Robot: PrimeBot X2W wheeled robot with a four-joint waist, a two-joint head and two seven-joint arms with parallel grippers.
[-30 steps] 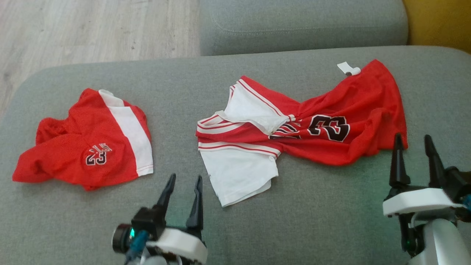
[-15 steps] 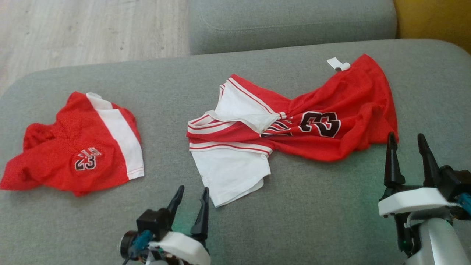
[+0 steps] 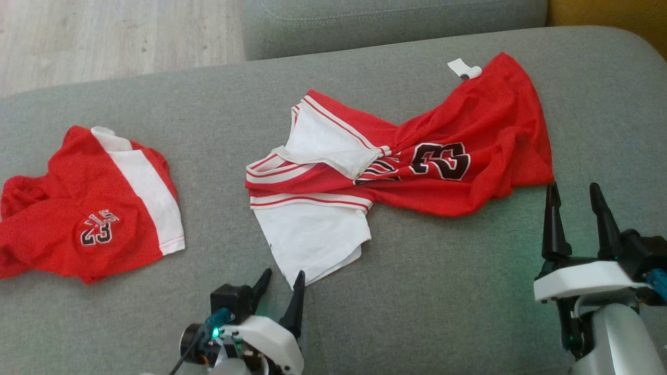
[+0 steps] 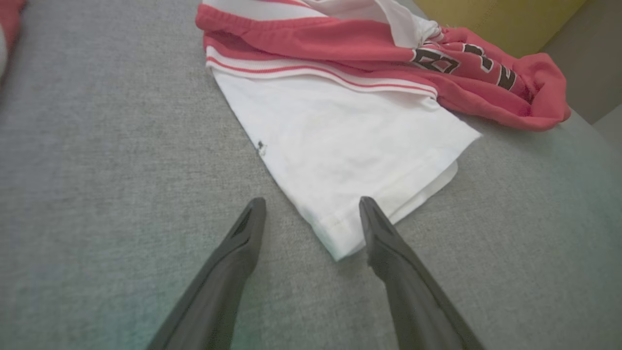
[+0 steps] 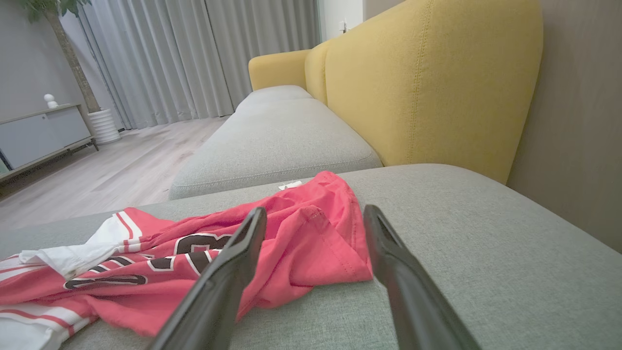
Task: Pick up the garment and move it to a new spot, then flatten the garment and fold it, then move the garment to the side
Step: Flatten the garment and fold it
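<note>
From the head: crumpled red-and-white jersey (image 3: pixel 417 166), number 23 showing, across the middle of the grey sofa seat (image 3: pixel 443 302), white sleeve nearest, white tag (image 3: pixel 464 68) at the far red hem. Well apart at the left, matching red shorts (image 3: pixel 88 219). At the bottom edge, left gripper (image 3: pixel 284 272), fingers spread wide and empty, tips just short of the white sleeve's near corner. At the lower right, right gripper (image 3: pixel 572 185), likewise wide apart with nothing held, tips just beside the near corner of the red hem. Beyond the seat, pale wooden floor (image 3: pixel 120 41).

From the left wrist: both dark fingers parted above grey fabric, the sleeve's corner lying between them; contact with the finger at that view's right impossible to tell.

From the right wrist: fingers parted, bunched red hem between and beyond them, nothing gripped. To the right a yellow backrest (image 5: pixel 427 82), ahead a second grey seat (image 5: pixel 272 141), farther off grey curtains (image 5: pixel 194 53) and a low cabinet (image 5: pixel 43 136)
</note>
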